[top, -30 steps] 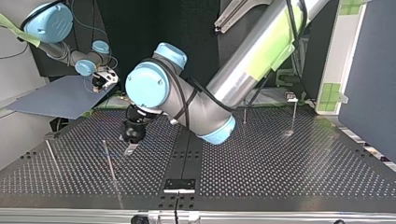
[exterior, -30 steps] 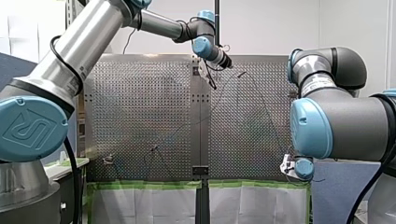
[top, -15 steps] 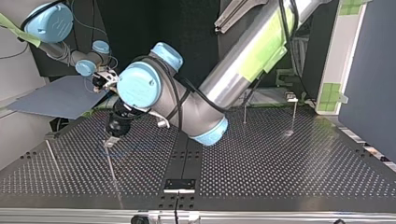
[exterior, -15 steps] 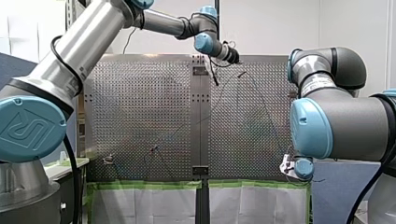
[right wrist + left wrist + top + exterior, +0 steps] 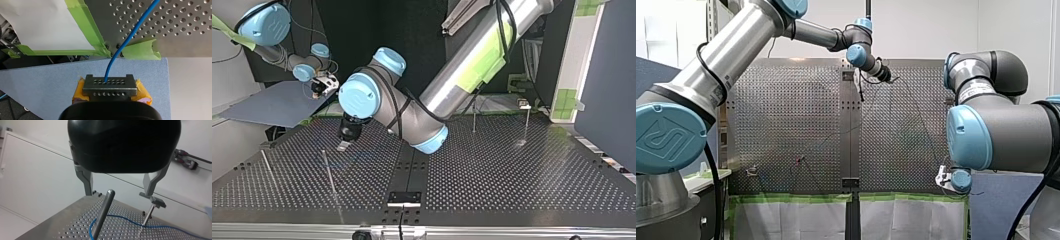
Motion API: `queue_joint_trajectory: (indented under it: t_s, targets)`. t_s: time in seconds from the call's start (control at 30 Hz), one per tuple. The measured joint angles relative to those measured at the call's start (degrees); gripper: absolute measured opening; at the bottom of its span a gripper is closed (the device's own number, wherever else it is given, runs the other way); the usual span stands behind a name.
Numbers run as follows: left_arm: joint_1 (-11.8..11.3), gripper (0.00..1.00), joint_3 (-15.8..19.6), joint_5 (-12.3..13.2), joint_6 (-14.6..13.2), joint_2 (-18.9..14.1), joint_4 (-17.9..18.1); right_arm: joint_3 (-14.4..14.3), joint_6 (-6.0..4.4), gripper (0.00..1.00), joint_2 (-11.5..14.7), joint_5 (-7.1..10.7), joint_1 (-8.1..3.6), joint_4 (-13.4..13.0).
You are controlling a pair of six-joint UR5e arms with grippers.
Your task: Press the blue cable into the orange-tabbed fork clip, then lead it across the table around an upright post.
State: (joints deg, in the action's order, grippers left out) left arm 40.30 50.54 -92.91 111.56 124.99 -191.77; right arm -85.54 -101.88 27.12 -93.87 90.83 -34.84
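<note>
My left gripper (image 5: pixel 118 194) is open, its metal fingers bare, with nothing held. It hovers just above an upright post (image 5: pixel 103 216), and the blue cable (image 5: pixel 130 220) loops round that post's foot. In the top view my left gripper (image 5: pixel 343 146) hangs low over the plate at the left, near a leaning post (image 5: pixel 330 174). My right gripper (image 5: pixel 110 90) is shut with its yellow pads on the grey connector block (image 5: pixel 109 85) at the blue cable's (image 5: pixel 125 42) end, off the plate's corner. A small orange-tabbed clip (image 5: pixel 799 160) stands at the front view's lower left.
A second post with a clip head (image 5: pixel 153 202) stands beyond my left gripper. Two thin posts (image 5: pixel 473 119) rise at the top view's back right. Another rod (image 5: pixel 267 167) leans at the left. Green tape (image 5: pixel 140 50) and a blue sheet (image 5: pixel 50 85) border the perforated plate (image 5: pixel 512 180).
My left gripper swung toward the top view's left, then came back a little and away from that camera, staying open. My right arm has not moved.
</note>
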Motion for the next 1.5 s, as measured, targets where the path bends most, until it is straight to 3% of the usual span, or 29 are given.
queue_joint_trajectory:
  t_s: [0.3,0.77,1.5]
  targets:
    - [0.20,1.00,0.02,-3.87,-5.07,0.01,-0.23,0.05,0.17,0.00,0.00,0.00,0.05,0.25]
    - [0.25,1.00,0.03,-5.11,-12.54,-0.01,-0.28,0.24,0.26,0.00,0.00,0.00,0.26,0.66]
    - [0.29,1.00,0.07,-5.14,-13.54,-0.06,-0.37,0.31,0.26,0.00,0.00,0.01,0.41,1.07]
